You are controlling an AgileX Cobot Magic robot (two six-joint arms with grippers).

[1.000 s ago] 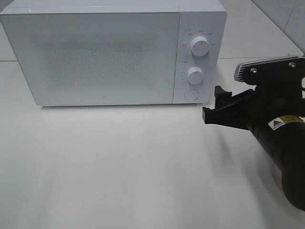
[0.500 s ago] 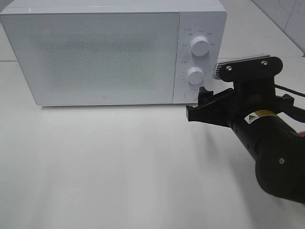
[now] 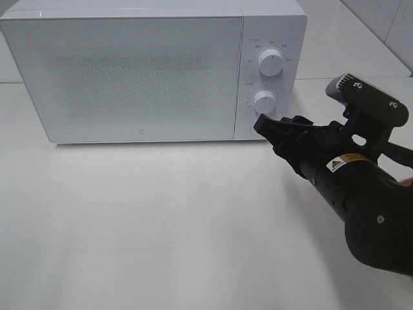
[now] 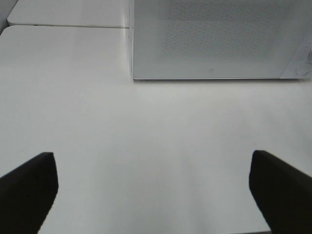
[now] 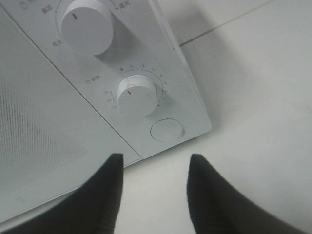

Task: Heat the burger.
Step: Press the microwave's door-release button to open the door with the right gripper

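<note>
So the boxy white microwave [image 3: 142, 77] sits on the plain white counter [image 3: 161, 226] with its frosted door closed. I can't see the burger in any view. It might be behind that door or somewhere off camera, I honestly can't tell.

The right arm's black fingers [image 5: 209, 195] are right up at the bottom corner of the control panel, a bit apart with nothing between them. They're pointing at the flat round white button [image 5: 166, 130] under the lower white timer dial [image 5: 137, 95]. My guess is that button pops the door.

The left arm's black fingers [image 4: 29, 185] are spread wide over bare counter, well away from the oven.

What worries me:
- The button and the timer dial are really close together, so a slightly high poke nudges the dial instead.
- With the fingers apart, one tip could land on the rim of the button and skid off.
- Nothing braces the oven, so a hard push could shove it backwards on that smooth counter.
</note>
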